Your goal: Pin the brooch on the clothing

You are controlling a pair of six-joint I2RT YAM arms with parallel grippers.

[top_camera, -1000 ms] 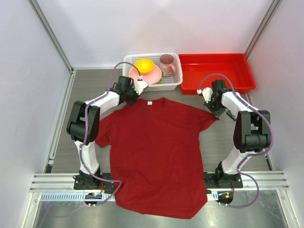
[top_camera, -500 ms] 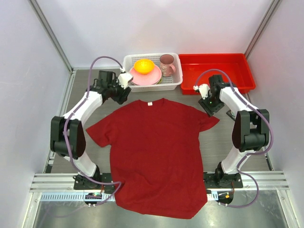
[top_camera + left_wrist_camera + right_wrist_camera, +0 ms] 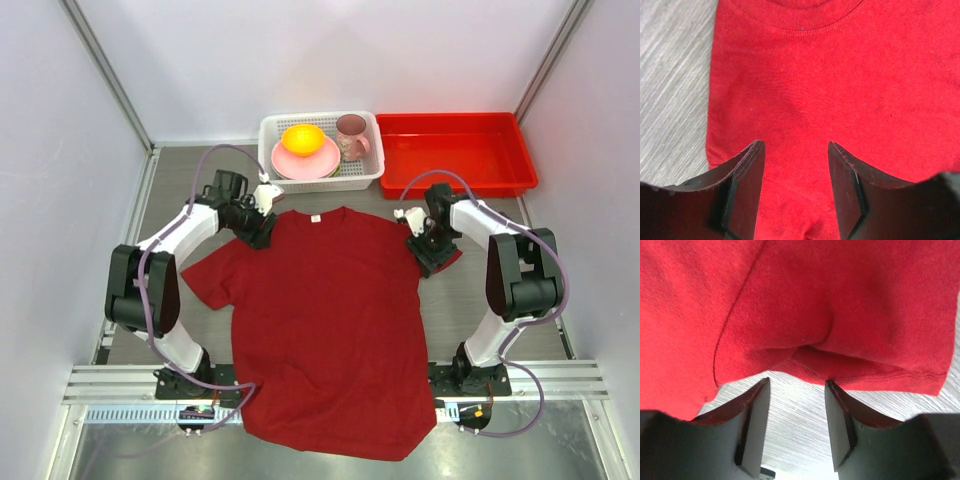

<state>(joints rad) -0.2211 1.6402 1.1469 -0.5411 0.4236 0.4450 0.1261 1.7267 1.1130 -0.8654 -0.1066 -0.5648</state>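
– Clothing first, in the top view: where is it?

– The clothing (image 3: 320, 320) lies flat on the table (image 3: 180, 190). Its long axis runs from near to far. The collar (image 3: 315, 211) points to the far side, towards the white basket (image 3: 268, 135) and the red tray (image 3: 450, 160). The bottom hem hangs over the near edge.

– Any writing?

– Only a small white label (image 3: 315, 217) inside the collar. It is too small to read.

– And the arms?

– The left gripper (image 3: 258, 228) is at the shoulder on the left, the right gripper (image 3: 430, 255) at the sleeve (image 3: 445, 255) on the right.

– Now the left wrist view?

– The left gripper (image 3: 795, 165) has its fingers (image 3: 747, 180) apart, and nothing is pinched between them. The red clothing (image 3: 840, 75) is under them, with the collar (image 3: 800, 25) seam at the top. The table (image 3: 670, 75) shows at the left.

– And the right wrist view?

– The right gripper (image 3: 796, 390) is released too, and its fingers (image 3: 755, 420) stand apart over the bare table (image 3: 890, 402). The edge of the sleeve (image 3: 865, 315) is just beyond the tips, a little folded.
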